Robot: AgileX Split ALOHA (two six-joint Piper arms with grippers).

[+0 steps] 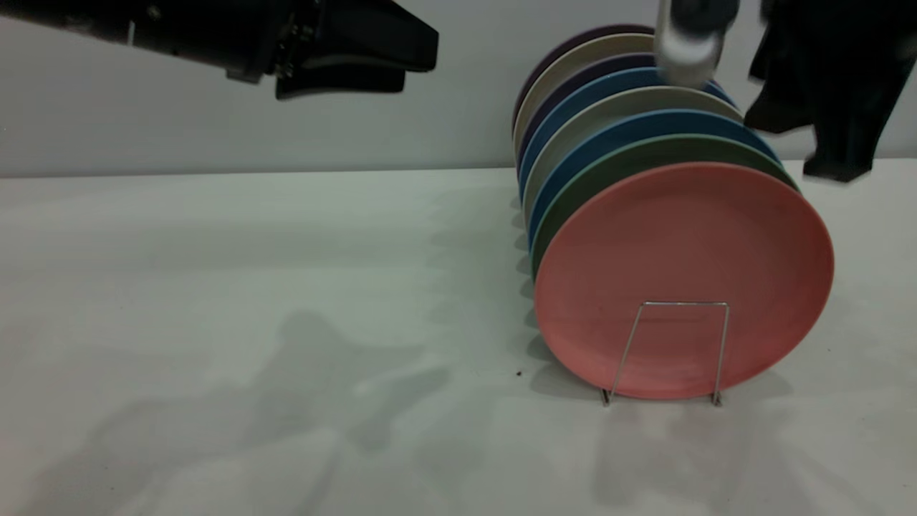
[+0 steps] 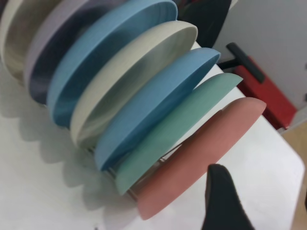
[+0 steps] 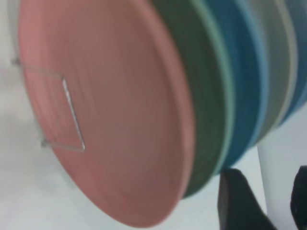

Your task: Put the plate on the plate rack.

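We see the salmon-pink plate standing on edge, tilted slightly back, in the front slot of the silver wire plate rack. One squared loop divider crosses its lower face, and the rack rests on the table.

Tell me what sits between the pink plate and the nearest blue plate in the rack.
One teal-green plate stands between the pink plate and the nearest blue plate. The left wrist view shows it best; the exterior view shows its rim too.
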